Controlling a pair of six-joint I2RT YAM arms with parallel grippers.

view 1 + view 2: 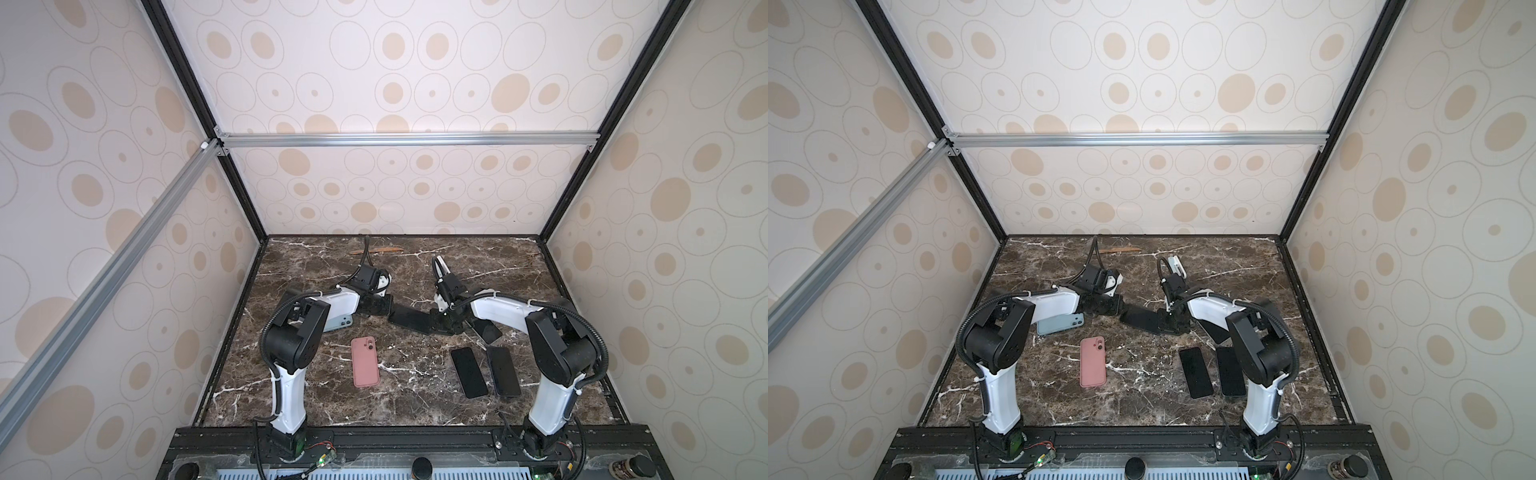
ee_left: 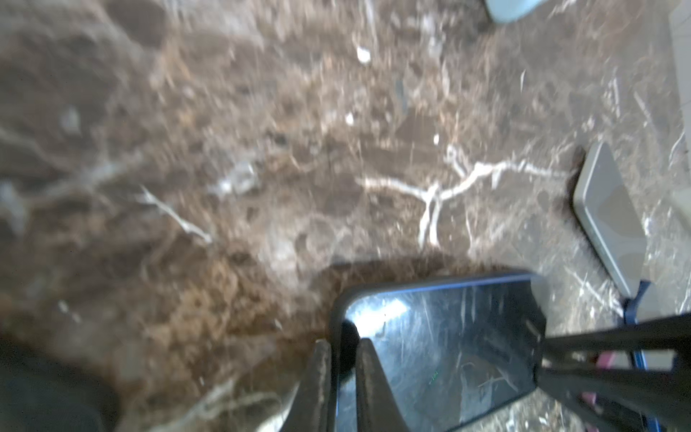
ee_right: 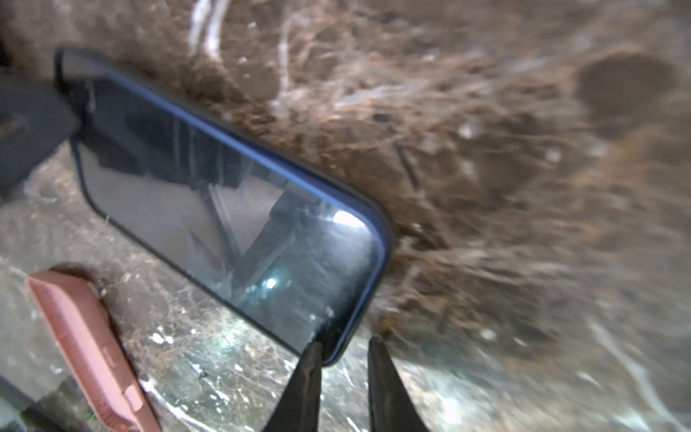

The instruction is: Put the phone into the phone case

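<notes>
Where the two arms meet over the middle of the table (image 1: 415, 399), both top views show a black phone (image 1: 411, 320) (image 1: 1140, 321) held off the surface at a tilt. It sits between the left claw (image 1: 389, 310) and the right claw (image 1: 435, 323). From up there I cannot tell how wide either claw stands. Nearer the front lie a pink case (image 1: 365, 361) on the left and two black phones (image 1: 468, 372) side by side on the right. A teal phone (image 1: 340, 322) pokes out from under the left arm.

The left wrist view is blurred. It shows the left claw (image 2: 344, 359) pinched tight on one end of the phone (image 2: 441, 336), its fingers (image 2: 318, 381) close together with the rim squeezed between them. A dark phone case (image 2: 338, 310) wraps the phone's blue edge at this end.

In the right wrist view the right claw (image 3: 346, 348) stands a little apart. The phone's (image 3: 232, 217) corner sits between the fingers (image 3: 310, 370), against one of them, with a gap to the other, so nothing is clamped. The dark rim follows the blue edge along the far side. The pink case (image 3: 86, 344) lies flat on the table just beside the phone.
</notes>
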